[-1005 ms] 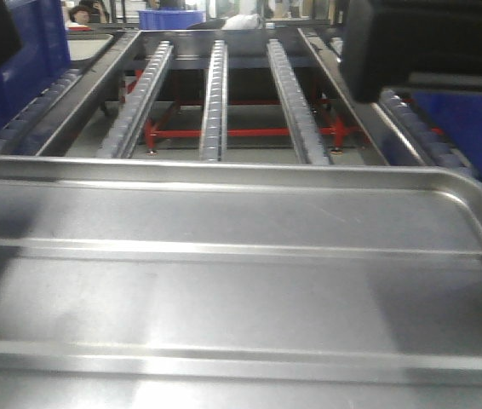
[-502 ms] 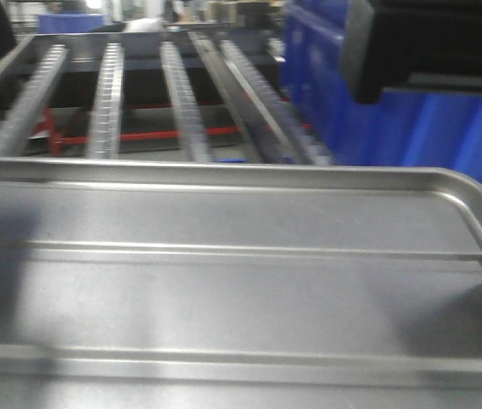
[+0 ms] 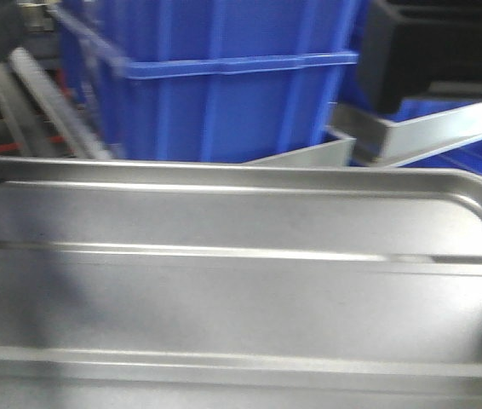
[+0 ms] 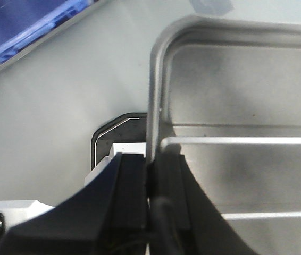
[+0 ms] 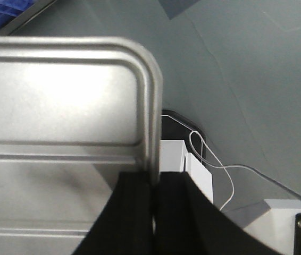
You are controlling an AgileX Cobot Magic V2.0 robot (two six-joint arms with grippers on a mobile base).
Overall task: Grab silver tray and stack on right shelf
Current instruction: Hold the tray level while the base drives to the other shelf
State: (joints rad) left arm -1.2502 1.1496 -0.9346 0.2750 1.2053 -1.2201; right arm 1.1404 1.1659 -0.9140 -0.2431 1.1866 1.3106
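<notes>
1. Background: a big blue crate (image 3: 224, 77) fills the front view, blurred. Grey floor (image 4: 44, 95) shows under both wrists.
2. The silver tray (image 3: 241, 281) is held level off the floor, close to the camera.
3. The left gripper (image 4: 150, 178) is clamped on its left rim and the right gripper (image 5: 153, 191) on its right rim.
4. Grab looks done. Stacking is left: the right shelf is not clearly in view, and the tray is on no rollers yet.

Motion-blurred front view; bright glare streaks the silver tray (image 3: 241, 256).
</notes>
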